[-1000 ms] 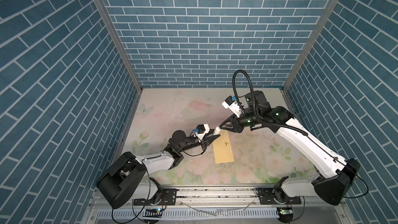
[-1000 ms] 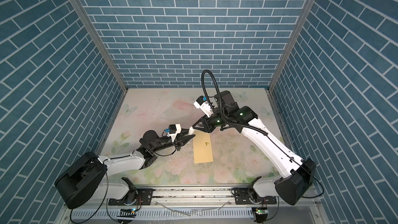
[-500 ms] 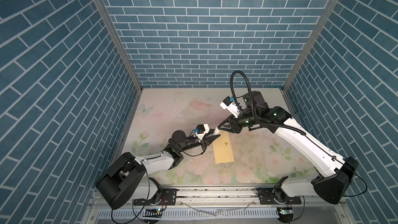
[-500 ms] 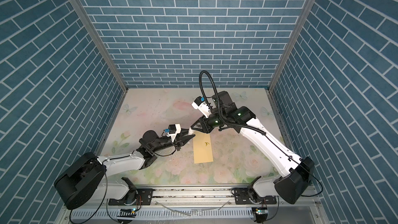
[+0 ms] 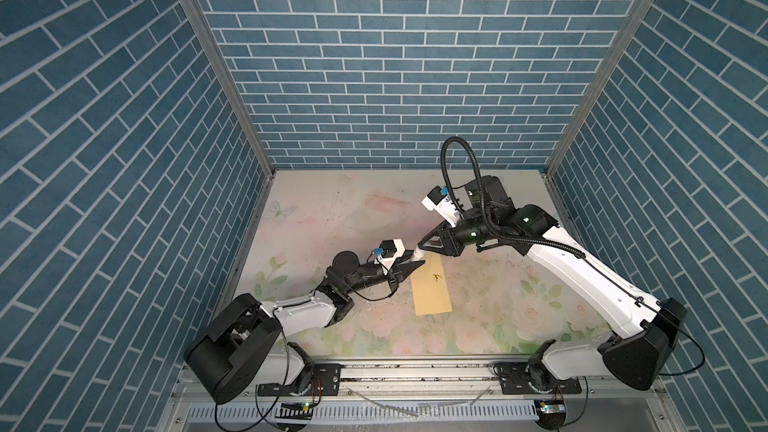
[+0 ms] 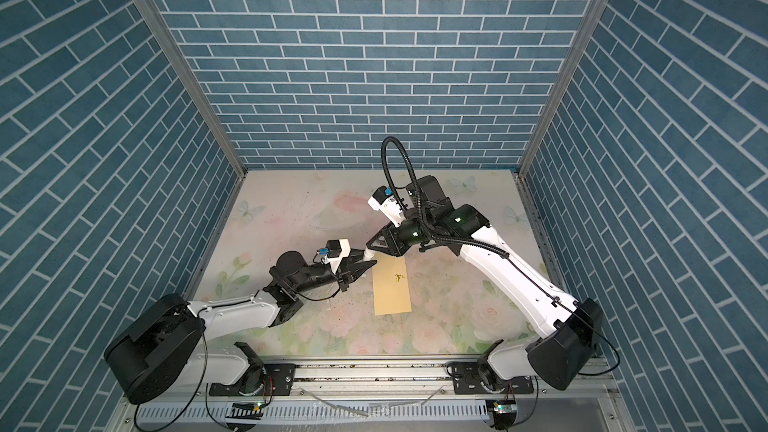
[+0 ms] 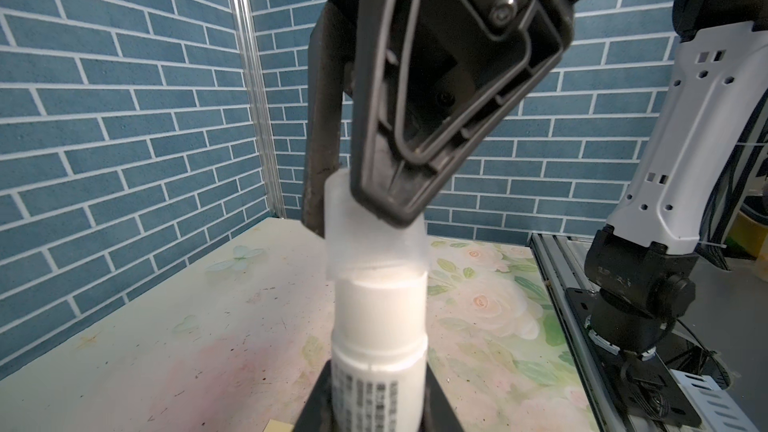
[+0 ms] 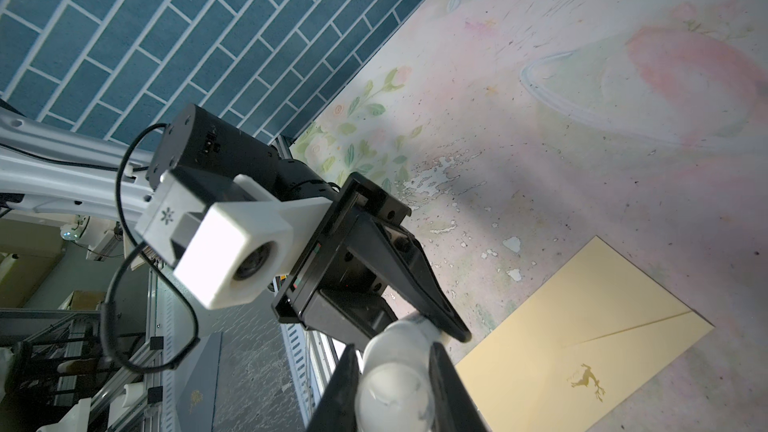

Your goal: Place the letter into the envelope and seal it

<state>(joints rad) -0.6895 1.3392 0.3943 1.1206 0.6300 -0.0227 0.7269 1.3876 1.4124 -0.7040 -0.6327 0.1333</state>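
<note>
Yellow-tan envelope (image 5: 431, 289) (image 6: 392, 286) lies flat, middle front of the table (image 5: 332, 209). Its long axis runs front to back, slightly skewed, with the small mark toward the far end. Table print is worn, floral. Blue brick-pattern walls (image 5: 395, 56) stand on three sides. By the envelope's far left corner, the left pincer (image 7: 378, 409) pinches a white glue stick (image 7: 380, 326) by its body. The right pincer (image 8: 395, 392) is clamped on its translucent cap (image 7: 370, 234).
</note>
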